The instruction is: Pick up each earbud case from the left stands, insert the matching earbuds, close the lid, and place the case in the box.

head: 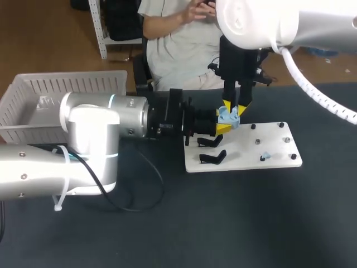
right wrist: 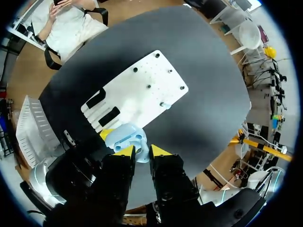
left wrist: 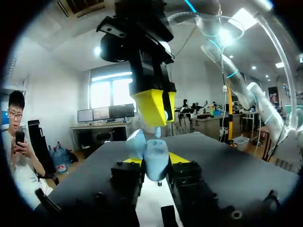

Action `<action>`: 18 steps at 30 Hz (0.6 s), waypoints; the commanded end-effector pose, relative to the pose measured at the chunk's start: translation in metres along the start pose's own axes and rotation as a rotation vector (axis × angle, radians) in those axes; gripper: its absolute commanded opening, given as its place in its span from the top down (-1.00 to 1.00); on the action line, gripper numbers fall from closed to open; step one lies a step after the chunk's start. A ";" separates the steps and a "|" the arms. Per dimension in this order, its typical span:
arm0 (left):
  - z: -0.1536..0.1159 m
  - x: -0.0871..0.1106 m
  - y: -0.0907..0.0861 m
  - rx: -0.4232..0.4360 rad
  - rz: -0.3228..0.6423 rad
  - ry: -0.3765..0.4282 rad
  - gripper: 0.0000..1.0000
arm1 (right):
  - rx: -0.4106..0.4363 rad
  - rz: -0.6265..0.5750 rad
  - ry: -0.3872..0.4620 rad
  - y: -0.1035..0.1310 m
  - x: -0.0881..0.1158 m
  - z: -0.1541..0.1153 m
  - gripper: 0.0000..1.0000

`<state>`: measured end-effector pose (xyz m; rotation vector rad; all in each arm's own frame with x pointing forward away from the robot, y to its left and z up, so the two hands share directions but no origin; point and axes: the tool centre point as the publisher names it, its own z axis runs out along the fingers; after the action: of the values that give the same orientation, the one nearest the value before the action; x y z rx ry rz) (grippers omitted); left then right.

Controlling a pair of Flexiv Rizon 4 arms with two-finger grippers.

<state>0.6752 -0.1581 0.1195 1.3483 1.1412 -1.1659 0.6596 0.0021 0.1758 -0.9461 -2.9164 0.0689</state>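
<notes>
left tool [left wrist: 155, 161] clamping earbud case [left wrist: 151, 152], opening upward, right tool [left wrist: 159, 111] pinching earbud [left wrist: 157, 132] above

Pale blue earbud case [head: 228, 116]: smooth, faintly glossy plastic; white board [head: 273, 146] beneath it: smooth matt plastic; table cover [head: 234, 223] under the board: dark, matt.

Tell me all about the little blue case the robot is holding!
The earbud case is small, light blue and looks like smooth plastic. Its lid is open, tipped to one side. The left gripper is shut on its body from both sides, holding it above the edge of the white board. The right gripper hangs just over it, pinching a light blue earbud at the opening.
</notes>
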 end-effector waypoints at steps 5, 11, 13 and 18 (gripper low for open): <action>0.000 0.000 -0.001 -0.005 0.001 0.001 1.00 | 0.000 -0.006 -0.004 0.002 0.003 0.000 1.00; 0.000 0.000 -0.001 -0.005 0.001 0.001 1.00 | 0.003 -0.010 -0.002 0.003 0.003 0.002 1.00; 0.000 0.000 -0.001 -0.005 0.001 0.001 1.00 | 0.004 -0.011 -0.001 0.003 0.002 0.002 1.00; 0.000 0.000 -0.001 -0.005 0.001 0.001 1.00 | 0.005 -0.015 -0.003 0.004 0.001 0.002 1.00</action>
<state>0.6752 -0.1581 0.1195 1.3482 1.1412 -1.1659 0.6604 0.0049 0.1731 -0.9237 -2.9248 0.0723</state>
